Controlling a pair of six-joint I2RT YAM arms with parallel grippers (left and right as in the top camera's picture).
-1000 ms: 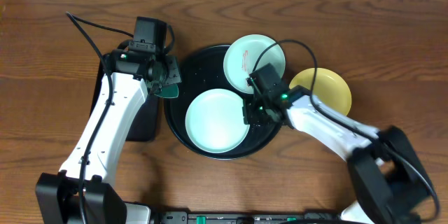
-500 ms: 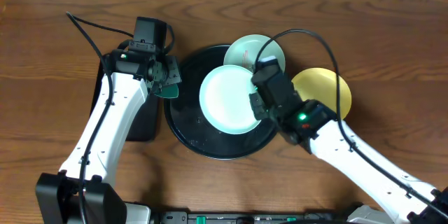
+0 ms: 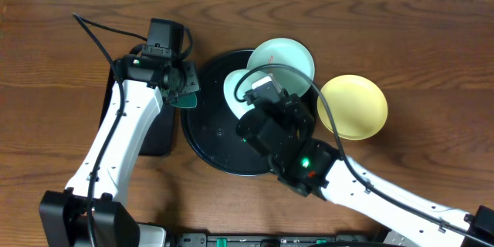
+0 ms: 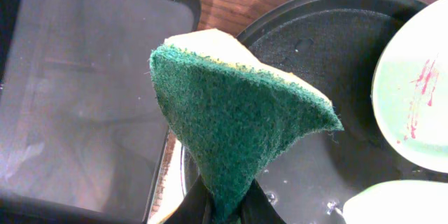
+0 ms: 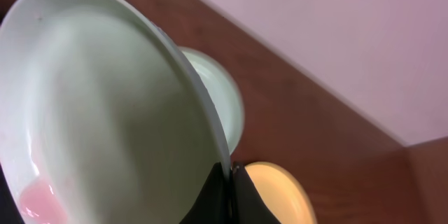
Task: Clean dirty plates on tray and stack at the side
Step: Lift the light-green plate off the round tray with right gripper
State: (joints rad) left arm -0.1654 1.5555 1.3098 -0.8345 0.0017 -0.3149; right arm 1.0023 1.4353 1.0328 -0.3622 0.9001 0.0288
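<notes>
While my right end effector grips the teal plate by its rim, tilted above the tray, my left end effector, clamped on the sponge, sits at the plate's nine o'clock.

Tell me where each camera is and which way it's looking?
Overhead: sits above the table, facing straight down on the round tray; the left arm and right arm show.
Left wrist: rides the left gripper, facing down past its fingers and green sponge.
Right wrist: rides the right gripper, facing sideways toward the wall; its fingers pinch a mint plate.
Shared: overhead and left wrist both show the red-smeared plate.
</notes>
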